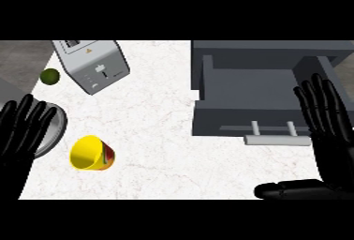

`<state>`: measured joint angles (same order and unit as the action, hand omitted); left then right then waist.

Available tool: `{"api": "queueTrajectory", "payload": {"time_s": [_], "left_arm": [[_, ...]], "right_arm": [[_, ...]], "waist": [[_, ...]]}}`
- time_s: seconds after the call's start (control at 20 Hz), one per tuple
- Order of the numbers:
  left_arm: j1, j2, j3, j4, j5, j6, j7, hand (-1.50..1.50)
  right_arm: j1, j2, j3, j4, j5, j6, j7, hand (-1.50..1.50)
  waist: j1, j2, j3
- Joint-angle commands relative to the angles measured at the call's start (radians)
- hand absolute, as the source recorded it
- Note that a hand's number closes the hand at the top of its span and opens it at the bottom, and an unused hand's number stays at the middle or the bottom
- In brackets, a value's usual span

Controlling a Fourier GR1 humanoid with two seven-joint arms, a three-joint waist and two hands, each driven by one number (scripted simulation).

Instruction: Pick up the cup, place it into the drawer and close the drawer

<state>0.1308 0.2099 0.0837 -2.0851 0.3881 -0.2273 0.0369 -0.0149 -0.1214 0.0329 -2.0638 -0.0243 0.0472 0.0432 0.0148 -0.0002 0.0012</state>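
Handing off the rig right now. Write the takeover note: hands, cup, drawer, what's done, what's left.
Left hand: open, empty, at the view's left edge over a grey plate.
Right hand: open, empty, at the drawer's right side.
Cup: yellow, upright on the counter, near the left hand, untouched.
Drawer: open, nothing visible inside.
Done: nothing.
Left: grasp cup, place in drawer, close drawer.
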Motion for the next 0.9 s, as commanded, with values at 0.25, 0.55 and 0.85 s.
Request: {"api": "queueTrajectory", "payload": {"time_s": [0.25,0.55,0.85], "left_arm": [[-0.065,0.089,0.165,0.326,0.182,-0.182,-0.028,-1.5],[-0.063,0.045,0.138,0.435,0.02,-0.202,-0.107,-1.5],[-0.118,0.045,0.166,0.706,-0.115,-0.231,-0.284,-1.5]], "right_arm": [[-0.12,-0.007,-0.002,0.088,-0.038,0.04,0.08,-1.5],[-0.154,-0.037,-0.062,0.169,-0.042,0.086,0.016,-1.5],[-0.17,-0.043,-0.109,0.161,-0.077,0.091,0.023,-1.5]], "waist": [[-0.015,0.001,-0.002],[-0.014,0.001,-0.001],[-0.018,0.001,-0.002]]}}
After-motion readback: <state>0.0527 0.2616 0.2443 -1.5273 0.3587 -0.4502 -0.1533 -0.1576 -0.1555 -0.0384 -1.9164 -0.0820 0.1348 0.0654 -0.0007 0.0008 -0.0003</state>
